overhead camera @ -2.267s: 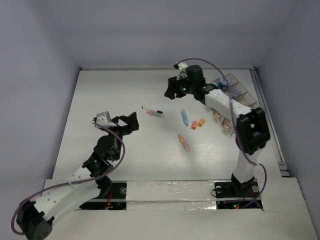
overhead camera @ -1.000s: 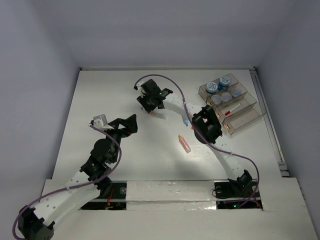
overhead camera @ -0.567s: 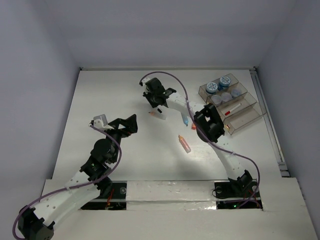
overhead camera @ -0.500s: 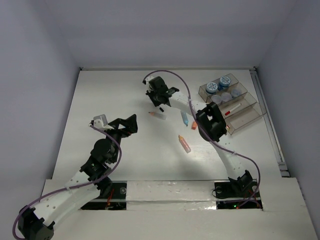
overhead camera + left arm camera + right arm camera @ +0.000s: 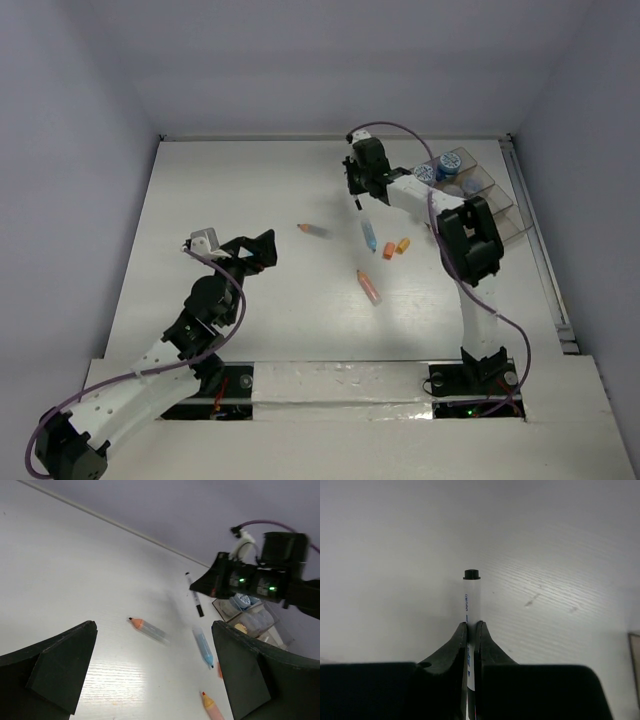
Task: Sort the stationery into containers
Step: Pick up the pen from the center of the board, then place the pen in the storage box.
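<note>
The right wrist view is showing up close the right gripper [image 5: 471, 626] pinching the white pen [image 5: 471, 597]. Overhead, that pen is hanging upper centre, left of the tray [image 5: 487, 188]. The left gripper [image 5: 154, 627] is resting spread wide.

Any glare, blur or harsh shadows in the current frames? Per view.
Top external: even, diffuse light, no glare or hard shadows. Left wrist: bright sheen on the table near the bottom; left pincer fingers dark and soft-edged; the white pen throws a faint shadow. Right wrist: pen print legible, right pincer fingers near-black, table darker toward the left.
</note>
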Action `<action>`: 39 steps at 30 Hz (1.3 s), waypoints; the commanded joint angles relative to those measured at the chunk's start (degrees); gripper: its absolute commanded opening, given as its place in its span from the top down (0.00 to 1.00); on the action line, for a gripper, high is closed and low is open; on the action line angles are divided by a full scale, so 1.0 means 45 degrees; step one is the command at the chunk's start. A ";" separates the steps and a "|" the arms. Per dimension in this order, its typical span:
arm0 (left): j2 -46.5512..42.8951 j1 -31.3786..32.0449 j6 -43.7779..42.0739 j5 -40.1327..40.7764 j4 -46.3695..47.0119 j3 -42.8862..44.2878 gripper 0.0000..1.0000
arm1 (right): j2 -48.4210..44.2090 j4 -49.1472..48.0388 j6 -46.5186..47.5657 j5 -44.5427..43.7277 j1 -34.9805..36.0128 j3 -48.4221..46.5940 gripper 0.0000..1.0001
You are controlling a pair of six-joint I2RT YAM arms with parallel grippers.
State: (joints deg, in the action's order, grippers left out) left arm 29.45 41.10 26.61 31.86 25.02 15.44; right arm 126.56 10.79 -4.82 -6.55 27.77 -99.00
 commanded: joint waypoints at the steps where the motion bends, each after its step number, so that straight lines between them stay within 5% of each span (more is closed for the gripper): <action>1: -0.0080 -0.0052 -0.0152 -0.0068 0.0457 0.0104 0.01 | -0.2963 -0.3233 -0.1739 -0.0770 -0.0290 0.1448 1.00; 8: -0.0295 -0.0052 -0.0132 -0.0243 0.0457 0.0084 0.01 | -0.7456 -0.5286 -0.3887 -0.4028 -0.2024 0.6760 1.00; 16: -0.0003 -0.0052 -0.0132 -0.0439 0.0535 0.0162 0.01 | -1.0741 -0.5913 -0.7501 -0.4326 -0.5485 1.1236 1.00; 33: 0.0311 -0.0052 -0.0269 -0.0614 0.0710 0.0201 0.01 | -0.9259 -0.5289 -0.8674 -0.3272 -0.7537 1.1220 0.99; 39: 0.0408 -0.0052 -0.0289 -0.0614 0.0710 0.0221 0.01 | -0.9063 -0.5326 -0.8831 -0.3213 -0.7538 1.1336 0.82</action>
State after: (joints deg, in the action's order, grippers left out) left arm 31.05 41.10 26.00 29.91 25.06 15.44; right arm 86.26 -11.46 -43.62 -20.84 -5.67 -47.03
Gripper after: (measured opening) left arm 0.990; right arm 0.164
